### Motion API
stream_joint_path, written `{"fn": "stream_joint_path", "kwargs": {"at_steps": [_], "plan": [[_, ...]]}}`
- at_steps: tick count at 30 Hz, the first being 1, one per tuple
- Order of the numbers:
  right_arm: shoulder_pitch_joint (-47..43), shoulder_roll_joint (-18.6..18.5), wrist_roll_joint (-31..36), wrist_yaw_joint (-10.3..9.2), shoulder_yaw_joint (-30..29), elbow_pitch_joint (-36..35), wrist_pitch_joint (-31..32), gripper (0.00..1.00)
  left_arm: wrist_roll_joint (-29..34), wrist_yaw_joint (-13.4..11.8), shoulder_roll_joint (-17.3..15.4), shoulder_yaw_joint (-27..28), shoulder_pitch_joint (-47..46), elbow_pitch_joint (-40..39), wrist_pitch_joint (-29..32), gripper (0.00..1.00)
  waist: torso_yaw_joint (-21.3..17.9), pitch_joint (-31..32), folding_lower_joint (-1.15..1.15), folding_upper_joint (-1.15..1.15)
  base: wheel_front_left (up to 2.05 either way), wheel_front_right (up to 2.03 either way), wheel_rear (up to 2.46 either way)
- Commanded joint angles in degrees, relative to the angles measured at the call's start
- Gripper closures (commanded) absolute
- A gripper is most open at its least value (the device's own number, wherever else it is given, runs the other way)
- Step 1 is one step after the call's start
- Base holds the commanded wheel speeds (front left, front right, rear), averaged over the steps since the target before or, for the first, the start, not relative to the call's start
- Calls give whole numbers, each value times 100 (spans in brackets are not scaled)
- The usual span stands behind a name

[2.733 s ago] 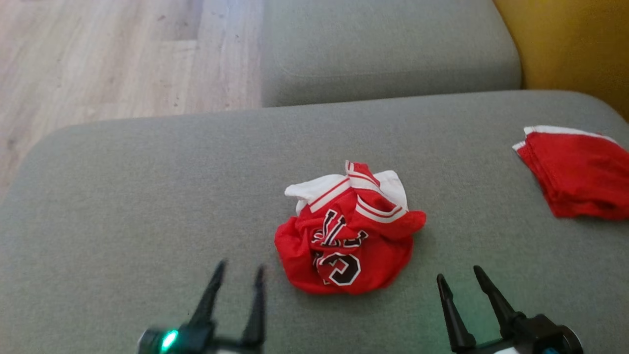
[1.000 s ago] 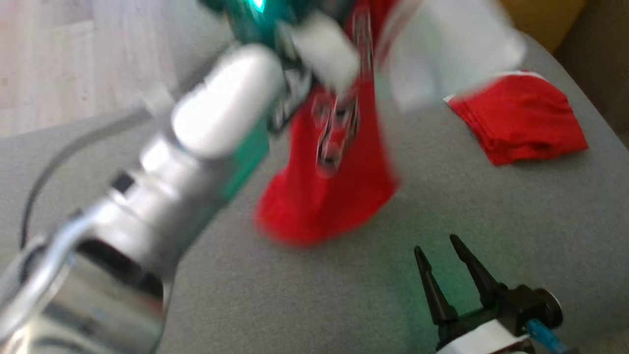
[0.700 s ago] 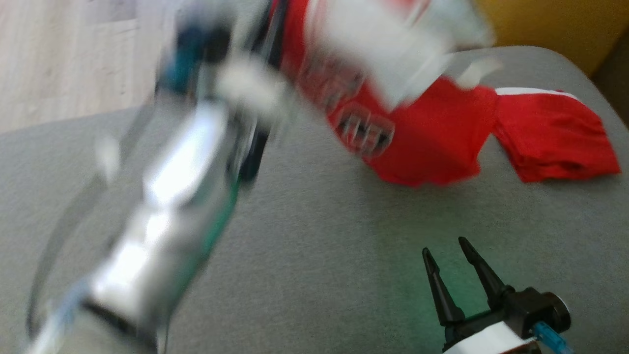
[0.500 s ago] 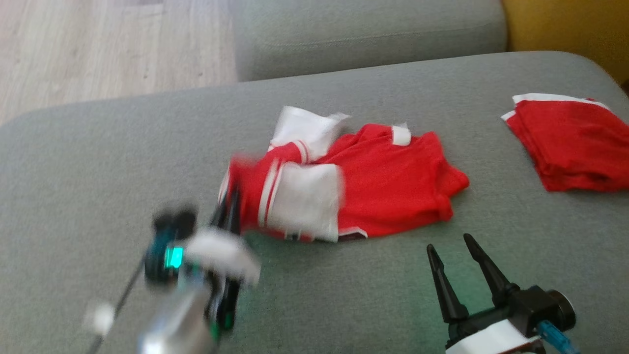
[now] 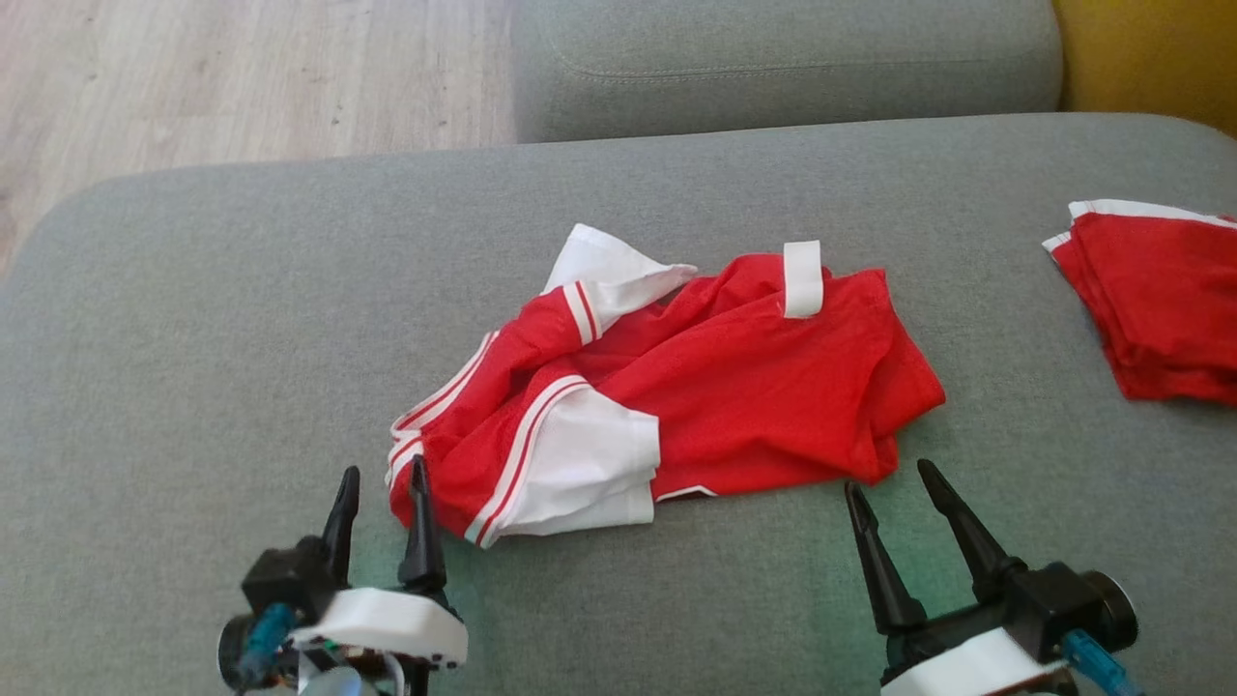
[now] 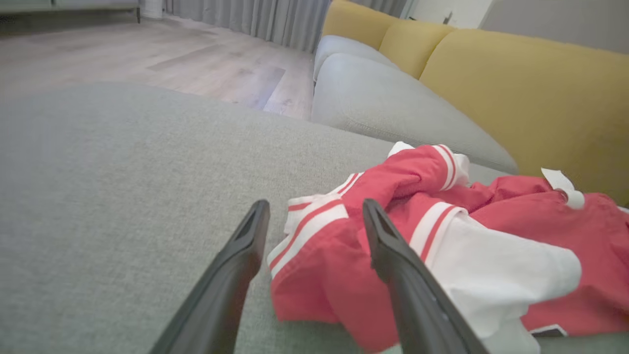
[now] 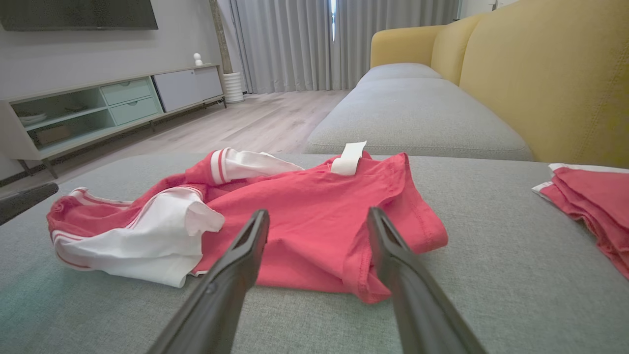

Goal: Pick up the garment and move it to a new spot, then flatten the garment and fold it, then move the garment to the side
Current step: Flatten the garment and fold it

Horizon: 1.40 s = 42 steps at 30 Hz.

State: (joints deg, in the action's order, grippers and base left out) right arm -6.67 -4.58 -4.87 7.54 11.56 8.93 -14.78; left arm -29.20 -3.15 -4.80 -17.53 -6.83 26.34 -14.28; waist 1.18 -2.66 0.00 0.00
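Red shirt w/ white sleeves & striped trim lies loosely spread and wrinkled near the ctr of the grey cushion, not flat. One white sleeve is bunched at the shirt's near-left corner, another sticks out at the far edge, and a white tag lies on the red cloth at the far side. Left gripper sits low at the lower left of the head view, fingers apart, nothing clamped. Its inner finger overlaps the shirt's left corner there. In the left wrist view the striped hem shows btwn the two fingers, but whether they touch it can't be told. Right gripper is at the lower right, also spread & empty, tips just short of the shirt's near-right hem. The right wrist view has the red cloth straight ahead past both fingers. A folded red cloth lies at the cushion's right edge, well apart from the shirt. Beyond: a second cushion, wood floor to the left, yellow sofa back at far right.
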Motion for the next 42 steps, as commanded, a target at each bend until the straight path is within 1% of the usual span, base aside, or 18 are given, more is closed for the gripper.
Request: {"fn": "stream_joint_path", "kwargs": {"at_steps": [1,3,5,10,14,17,20,21,26,29,32,34,37,38,40,41,42], "plan": [[122,-99,28,-5,136,-175,-22,0,276,-75,-41,237,-183,-308,-71,0,9,-1,0,0,0,0,0],[119,-103,24,-5,138,-180,-22,0,684,-151,-69,161,-149,-471,-71,0,23,-5,0,0,0,0,0],[113,-107,23,-5,160,-174,-22,0,1057,-179,-95,-28,-143,-592,-71,0,15,-11,0,0,0,0,0],[127,-118,10,-5,176,-181,-22,0,1907,-189,-156,-753,-312,-615,-12,0,7,-57,0,0,0,0,0],[168,-149,0,-5,190,-180,-22,0,2456,-71,-106,-1406,-608,-493,248,0,-13,-117,0,0,0,0,0],[201,-170,-3,-5,189,-193,-22,0,2733,126,-31,-1855,-870,-260,450,0,-25,-188,0,0,0,0,0],[249,-188,-4,-5,232,-192,-22,0,2721,363,80,-2139,-1135,100,684,0,-63,-264,0,0,0,0,0],[275,-194,-7,-5,259,-189,-22,0,2705,377,106,-2180,-1237,234,746,0,-92,-292,0,0,0,0,0],[396,-221,-35,-5,326,-181,-22,0,2565,203,171,-2189,-1722,848,902,0,-247,-435,0,0,0,0,0],[407,-232,-43,-5,330,-177,-22,0,2478,173,180,-2191,-1863,1061,853,0,-295,-470,0,0,0,0,0],[412,-248,-58,-5,335,-165,-22,0,2345,125,186,-2179,-2039,1358,735,0,-356,-494,0,0,0,0,0],[410,-258,-64,-5,327,-161,-22,0,2273,23,188,-2145,-2146,1492,586,0,-379,-491,0,0,0,0,0],[390,-265,-67,-5,315,-155,-22,0,2111,-61,190,-2142,-2241,1622,419,0,-386,-459,0,0,0,0,0],[381,-268,-63,-5,311,-151,-22,0,2063,-77,190,-2143,-2271,1671,382,24,-381,-443,0,0,0,0,0],[362,-272,-52,-5,314,-145,-22,0,1964,-91,190,-2134,-2321,1752,307,95,-368,-404,0,0,0,0,0],[355,-273,-48,-5,316,-144,-22,0,1922,-81,190,-2141,-2347,1790,280,100,-357,-390,0,0,0,0,0],[347,-273,-45,-5,312,-145,-22,0,1867,-65,191,-2140,-2366,1819,253,100,-340,-373,0,0,0,0,0]]}}
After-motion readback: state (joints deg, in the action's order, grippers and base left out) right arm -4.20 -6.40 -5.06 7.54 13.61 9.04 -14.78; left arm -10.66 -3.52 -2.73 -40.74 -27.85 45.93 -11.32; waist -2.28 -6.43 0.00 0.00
